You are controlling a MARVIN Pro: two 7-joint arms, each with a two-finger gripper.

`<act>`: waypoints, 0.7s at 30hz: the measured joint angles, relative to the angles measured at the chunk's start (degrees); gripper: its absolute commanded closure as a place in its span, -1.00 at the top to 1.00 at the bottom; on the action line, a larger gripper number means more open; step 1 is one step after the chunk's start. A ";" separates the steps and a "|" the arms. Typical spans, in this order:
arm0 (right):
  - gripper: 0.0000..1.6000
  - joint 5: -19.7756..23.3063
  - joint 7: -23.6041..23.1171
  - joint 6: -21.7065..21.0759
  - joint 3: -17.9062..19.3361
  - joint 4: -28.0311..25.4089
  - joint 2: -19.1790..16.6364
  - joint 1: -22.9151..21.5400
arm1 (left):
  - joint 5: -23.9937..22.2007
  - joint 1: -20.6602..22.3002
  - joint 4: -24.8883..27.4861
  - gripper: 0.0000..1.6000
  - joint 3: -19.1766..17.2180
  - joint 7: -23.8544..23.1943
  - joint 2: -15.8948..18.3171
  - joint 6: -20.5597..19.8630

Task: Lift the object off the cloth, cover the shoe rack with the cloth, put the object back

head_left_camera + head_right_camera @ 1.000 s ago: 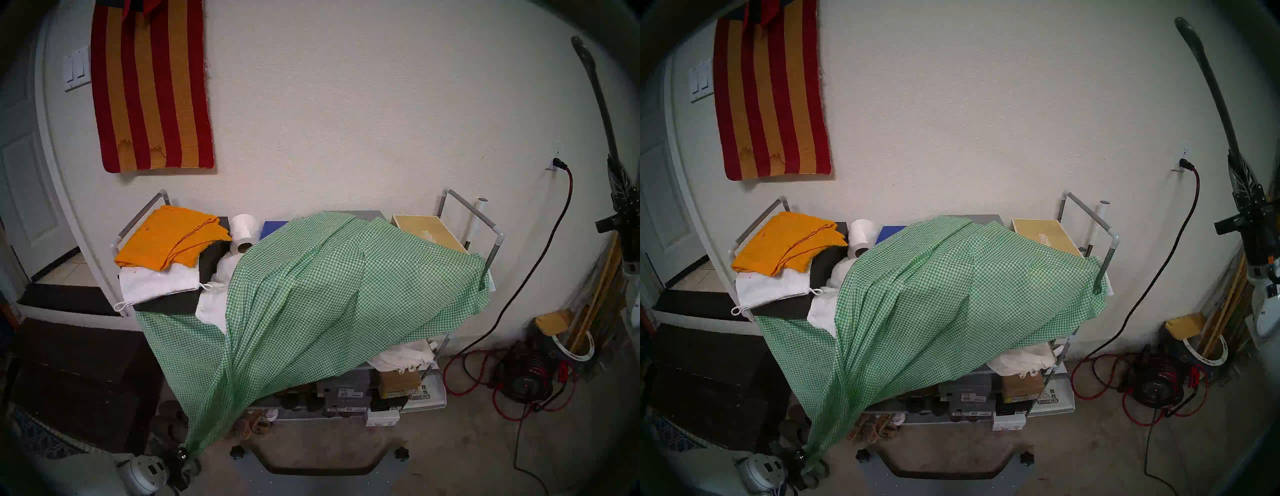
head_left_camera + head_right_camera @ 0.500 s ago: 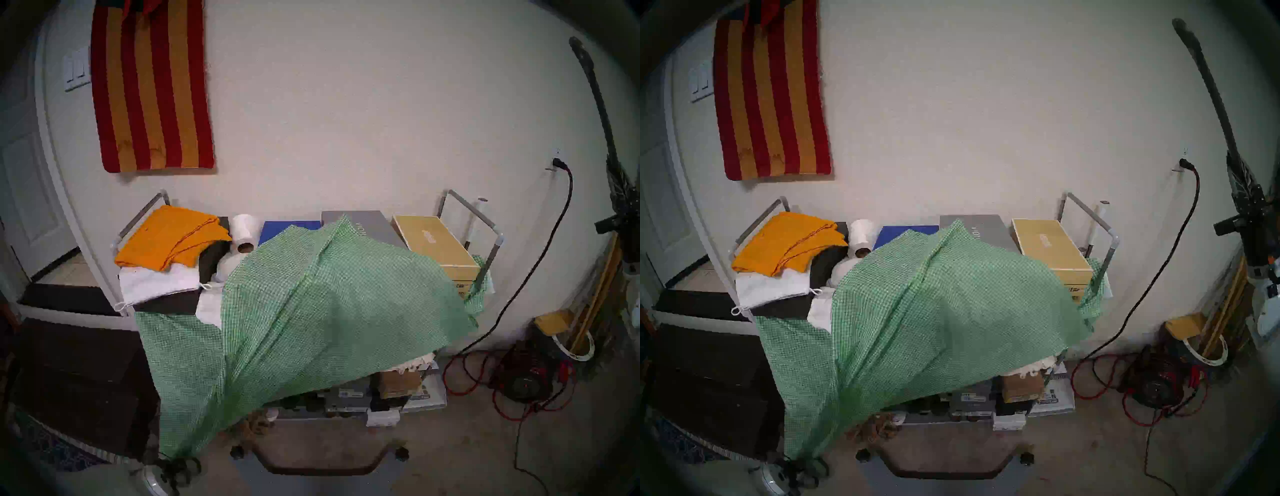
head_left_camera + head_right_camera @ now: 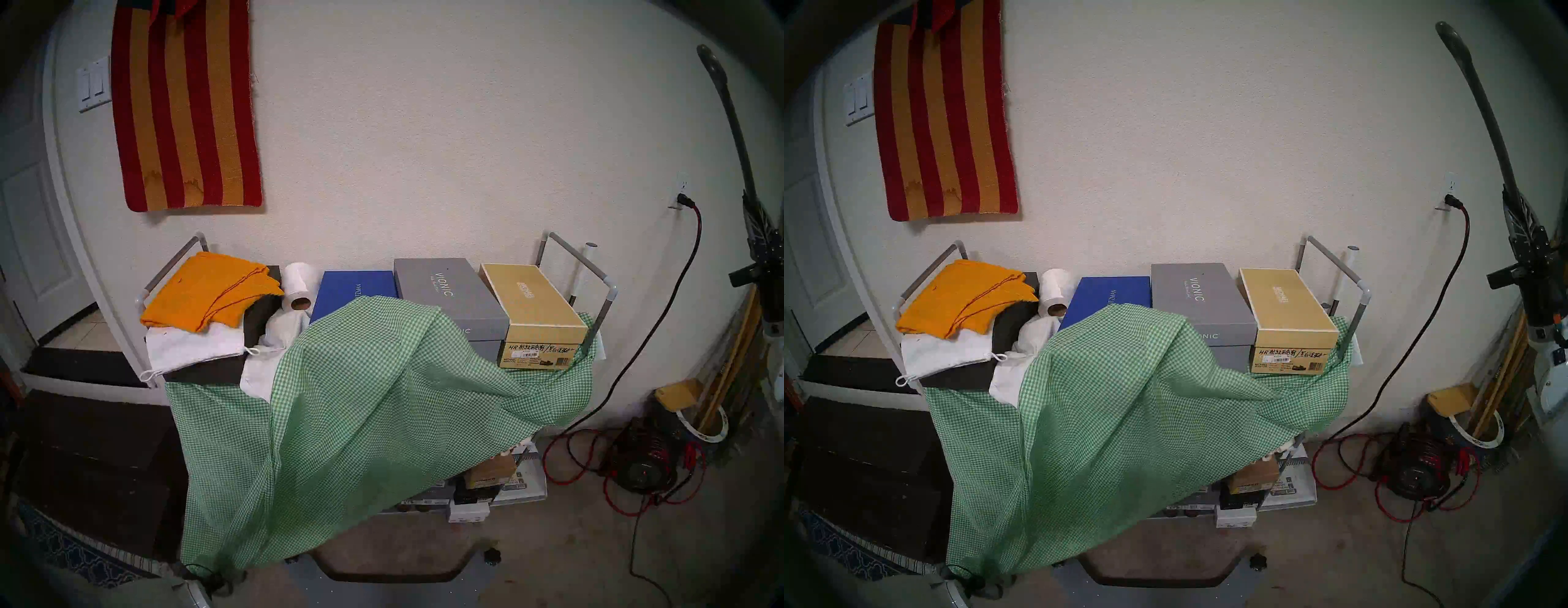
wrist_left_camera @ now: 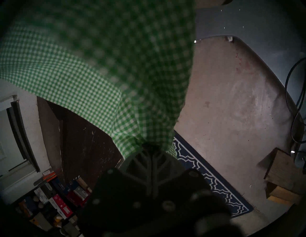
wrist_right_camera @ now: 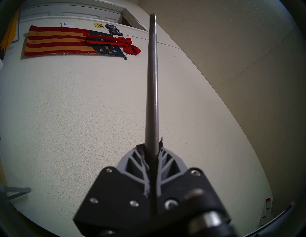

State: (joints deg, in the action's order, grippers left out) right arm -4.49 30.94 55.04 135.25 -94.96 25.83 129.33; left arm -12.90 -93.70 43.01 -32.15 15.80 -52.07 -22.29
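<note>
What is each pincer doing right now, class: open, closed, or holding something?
Left pincer: closed on a bunched corner of the thin green-and-white checked cloth.
Right pincer: closed on the long slim grey metal shoehorn.

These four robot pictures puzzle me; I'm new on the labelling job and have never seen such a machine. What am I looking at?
A two-armed robot took them. The two wide pictures come from cameras on its head, facing a grey metal-tube shoe rack stacked with shoeboxes. The other two come from a camera on each wrist. The left gripper has its jaws shut on a corner of the thin green-and-white checked cloth, which hangs over the rack's front and still partly covers the boxes on top. The right gripper, raised toward the wall, pinches a long slim grey metal shoehorn.
</note>
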 measured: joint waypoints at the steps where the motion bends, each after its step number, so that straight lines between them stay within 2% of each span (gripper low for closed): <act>1: -1.00 0.04 -0.04 0.00 0.02 -0.02 0.01 0.02 | 0.23 0.18 -0.87 -1.00 0.28 0.06 -0.45 -0.13; 12: -1.00 0.47 -0.38 0.00 0.25 -0.18 0.14 0.21 | 1.94 2.30 -8.51 -1.00 2.39 0.05 -5.49 -0.89; 13: -1.00 0.51 -0.41 0.00 0.27 -0.19 0.16 0.23 | 1.94 2.61 -9.00 -0.93 2.39 -0.22 -5.94 -0.89; 15: -1.00 0.62 -0.47 0.00 0.33 -0.21 0.18 0.27 | 1.85 3.39 -9.99 0.91 2.14 -0.94 -6.89 -0.87; 16: -1.00 0.69 -0.51 0.00 0.37 -0.22 0.19 0.30 | 1.48 3.96 -10.50 1.00 1.70 -1.56 -7.47 -0.73; 21: -1.00 1.06 -0.70 0.00 0.56 -0.24 0.24 0.45 | -1.90 7.16 -11.66 1.00 -1.90 -5.08 -9.41 1.72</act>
State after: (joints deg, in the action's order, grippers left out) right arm -3.43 30.24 55.04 135.81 -95.20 26.07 129.77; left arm -14.80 -86.54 31.35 -34.05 10.72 -61.48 -20.56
